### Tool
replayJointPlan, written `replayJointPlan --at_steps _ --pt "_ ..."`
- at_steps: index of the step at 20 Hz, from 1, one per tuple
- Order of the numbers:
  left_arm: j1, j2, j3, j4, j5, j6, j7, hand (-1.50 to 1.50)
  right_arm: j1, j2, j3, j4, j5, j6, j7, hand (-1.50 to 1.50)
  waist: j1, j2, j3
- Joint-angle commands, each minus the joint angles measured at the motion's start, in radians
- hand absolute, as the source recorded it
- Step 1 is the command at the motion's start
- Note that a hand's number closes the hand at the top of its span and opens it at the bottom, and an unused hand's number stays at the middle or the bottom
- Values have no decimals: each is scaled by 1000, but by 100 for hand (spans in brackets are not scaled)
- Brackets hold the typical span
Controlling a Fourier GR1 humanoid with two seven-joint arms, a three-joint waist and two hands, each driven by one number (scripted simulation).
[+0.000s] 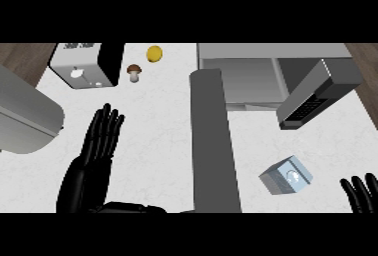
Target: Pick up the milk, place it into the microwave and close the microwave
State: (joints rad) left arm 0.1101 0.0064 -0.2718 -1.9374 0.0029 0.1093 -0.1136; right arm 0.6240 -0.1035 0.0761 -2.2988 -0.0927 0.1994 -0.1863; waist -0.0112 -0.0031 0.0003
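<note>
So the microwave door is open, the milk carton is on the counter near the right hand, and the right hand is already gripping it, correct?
Not quite. The head view shows the right hand open beside the milk carton, not gripping it. The microwave door is open, and the carton is on the counter.

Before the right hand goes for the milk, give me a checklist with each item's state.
1. Small pale-blue milk carton free on the white counter: ok.
2. Black right hand open, at the lower right edge beside the carton: ok.
3. Grey microwave cavity open, door swung out: ok.
4. Black left hand open, holding nothing: ok.
5. Cavity free of other items: cannot tell.
</note>
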Motion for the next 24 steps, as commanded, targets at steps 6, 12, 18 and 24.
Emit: replayJointPlan --at_steps 6,12,18,24 --pt "57 -6 -177 90 -63 133 -142 -150 109 13 -55 201 57 74 -251 -150 3 1 0" --pt "37 -6 -280 126 -56 256 -141 -150 -3 54 -74 328 115 20 -294 -150 7 3 0" --pt "129 23 -219 77 11 140 -180 -150 -64 99 -68 523 182 -22 -414 -150 11 3 0" --pt "138 34 -235 45 4 144 -148 -150 -209 56 -180 745 147 -21 -486 -150 12 3 0"
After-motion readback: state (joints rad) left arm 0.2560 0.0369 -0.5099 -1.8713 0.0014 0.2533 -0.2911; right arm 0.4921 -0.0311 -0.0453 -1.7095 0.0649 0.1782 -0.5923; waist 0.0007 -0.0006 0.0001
